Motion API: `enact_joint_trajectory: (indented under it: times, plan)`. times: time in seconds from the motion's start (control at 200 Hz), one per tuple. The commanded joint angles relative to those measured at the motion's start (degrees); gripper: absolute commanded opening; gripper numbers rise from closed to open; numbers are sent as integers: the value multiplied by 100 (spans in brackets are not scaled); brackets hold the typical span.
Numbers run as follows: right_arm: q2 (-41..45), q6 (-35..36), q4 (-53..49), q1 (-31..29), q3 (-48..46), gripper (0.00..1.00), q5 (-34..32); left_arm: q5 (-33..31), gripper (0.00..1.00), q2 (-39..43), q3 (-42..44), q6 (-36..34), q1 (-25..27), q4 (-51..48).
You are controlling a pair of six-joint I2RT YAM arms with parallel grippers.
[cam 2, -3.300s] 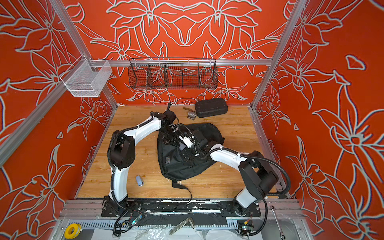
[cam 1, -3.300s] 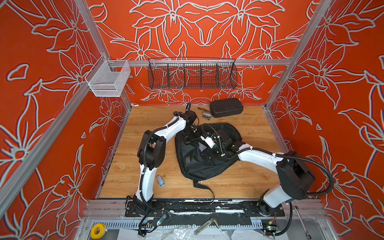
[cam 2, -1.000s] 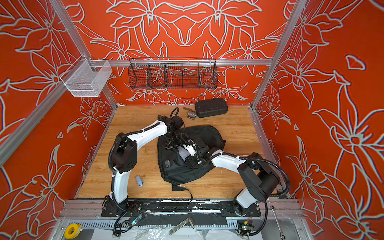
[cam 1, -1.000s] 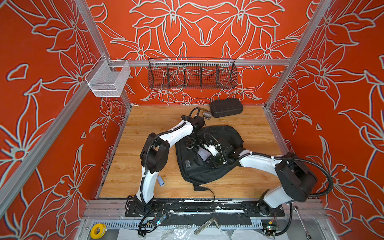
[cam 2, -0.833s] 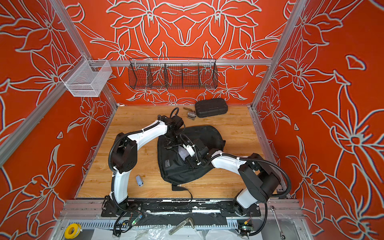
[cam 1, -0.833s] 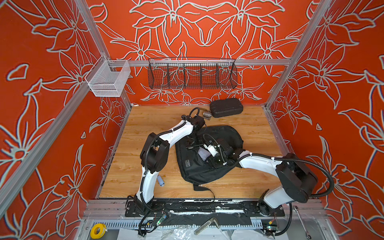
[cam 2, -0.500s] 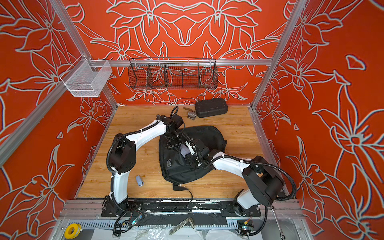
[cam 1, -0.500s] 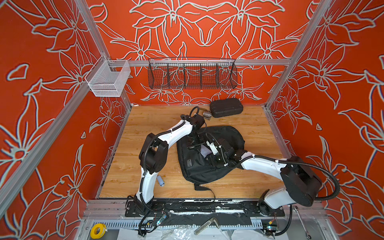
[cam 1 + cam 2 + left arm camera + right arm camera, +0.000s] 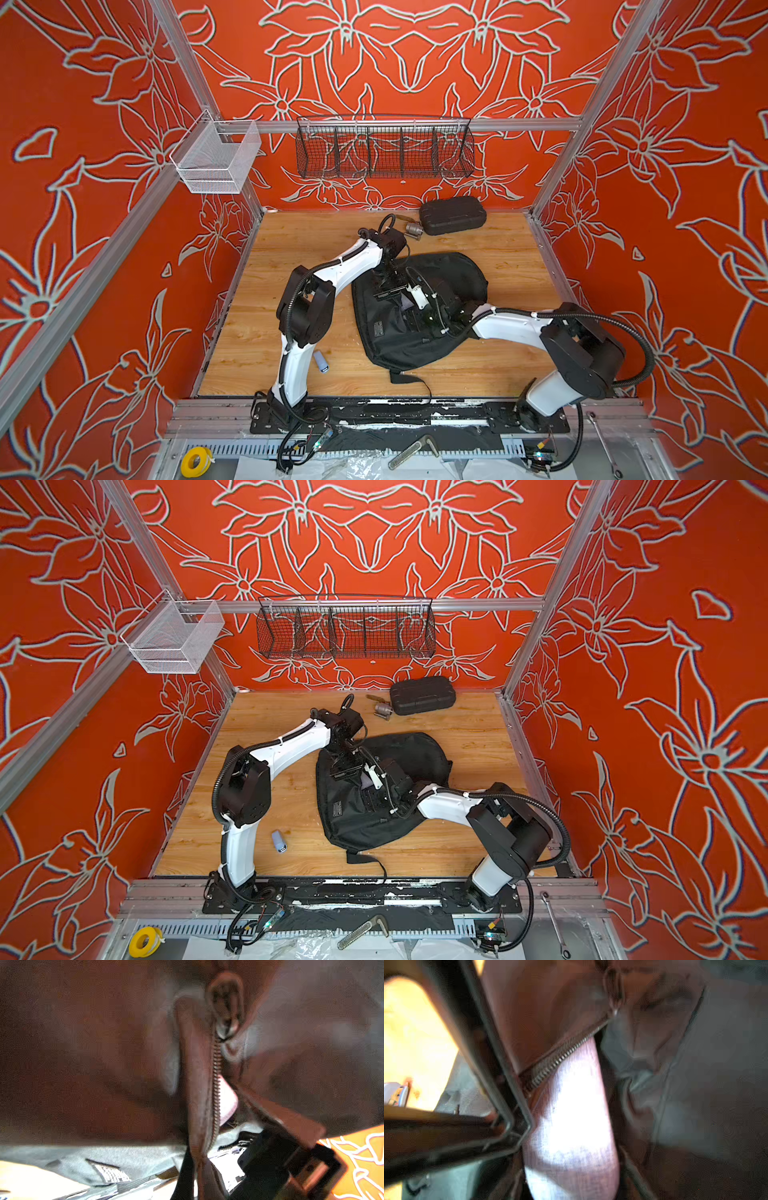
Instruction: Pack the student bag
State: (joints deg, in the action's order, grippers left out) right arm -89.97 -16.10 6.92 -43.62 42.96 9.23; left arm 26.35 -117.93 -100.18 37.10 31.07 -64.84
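Watching your right gripper [image 9: 409,309] first: jaws look parted over the pale item [image 9: 571,1126], hold unclear. Beyond, your left gripper [image 9: 388,286] pinches the student bag [image 9: 453,270] mid-table; slip, and the zip mouth collapses.

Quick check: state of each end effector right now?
Left end effector: shut on the student bag, at its zipper edge.
Right end effector: over the bag opening; open or shut cannot be told.
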Motion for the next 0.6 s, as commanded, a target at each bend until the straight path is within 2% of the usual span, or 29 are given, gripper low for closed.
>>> enact_joint_trajectory:
  times: [0.0, 0.1, 0.22, 0.29, 0.45, 0.595]
  plan:
    - [563, 494, 91, 97, -136, 78, 326, 227, 0, 50, -130, -196, -21, -265]
    - [1025, 806, -227, 257, -319, 86, 341, 173, 0, 59, -126, -284, -101, -345]
    - [1331, 858, -261, 450, -470, 87, 534, 160, 0, 43, -112, -315, -118, -350]
    - [1230, 711, -440, 459, -359, 84, 466, 160, 0, 21, -125, -317, -119, -350]
    - [652, 192, -1414, 468, 327, 69, -382, 167, 0, 63, -71, -299, -118, -299]
    - [577, -165, -1382, 507, 340, 59, -760, 221, 0, 135, 92, -239, -118, -166]
